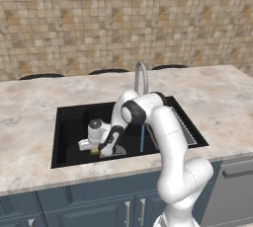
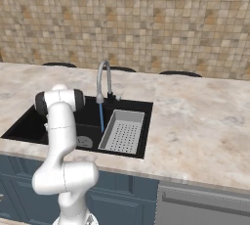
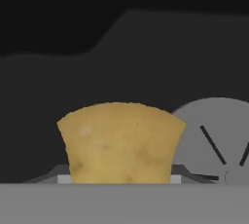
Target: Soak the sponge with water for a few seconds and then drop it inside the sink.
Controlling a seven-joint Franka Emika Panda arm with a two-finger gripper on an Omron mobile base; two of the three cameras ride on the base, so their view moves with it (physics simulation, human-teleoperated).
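I see the jaws clamped on the small yellow-orange sponge block (image 3: 121,142) low in the black recessed sink (image 1: 74,120), beside the round grey drain (image 3: 216,142); the thin light-blue water stream (image 1: 142,138) falls nearby, the grey perforated strainer tray (image 2: 123,132) beyond it.

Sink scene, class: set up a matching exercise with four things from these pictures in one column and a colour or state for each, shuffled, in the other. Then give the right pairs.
Things:
1. sponge
2. water
3. strainer tray
4. sink

Descriptions:
A. black, recessed in the counter
B. grey, full of holes
C. yellow-orange, held by the gripper
D. thin light-blue stream under the faucet

Pairs: 1-C, 2-D, 3-B, 4-A
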